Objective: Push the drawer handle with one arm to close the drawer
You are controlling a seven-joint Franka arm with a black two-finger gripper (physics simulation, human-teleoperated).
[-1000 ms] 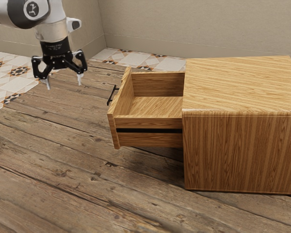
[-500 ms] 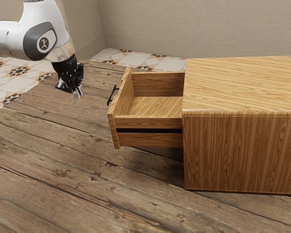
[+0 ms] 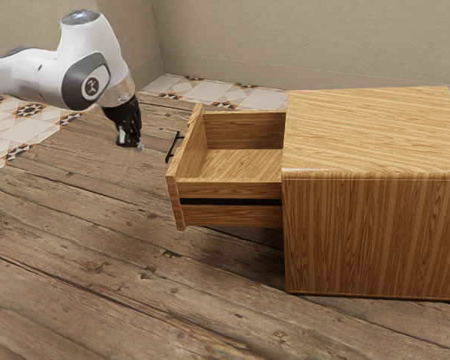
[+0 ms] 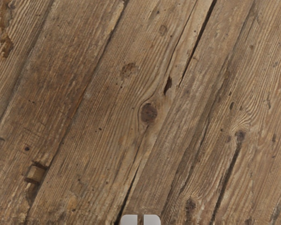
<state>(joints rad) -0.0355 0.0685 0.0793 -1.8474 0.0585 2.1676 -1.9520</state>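
My gripper (image 3: 140, 147) hangs over the wooden surface, to the exterior view's left of the drawer's black handle (image 3: 175, 147), with a gap between them. Its hand is turned side-on there. In the wrist view the two pale fingertips of the gripper (image 4: 140, 220) stand close together at the lower edge, shut with nothing seen between them. The drawer (image 3: 244, 163) is pulled well out of the wooden cabinet (image 3: 371, 225), and its inside shows bare wood.
Wooden planks (image 3: 97, 247) spread around and in front of the cabinet. Patterned tiles (image 3: 232, 94) lie behind the drawer, along the foot of a beige wall (image 3: 285, 45).
My hand has moved toward the exterior view's right, nearer the handle, and turned from face-on to side-on. The fingers have gone from wide apart to shut. Drawer and cabinet have not moved.
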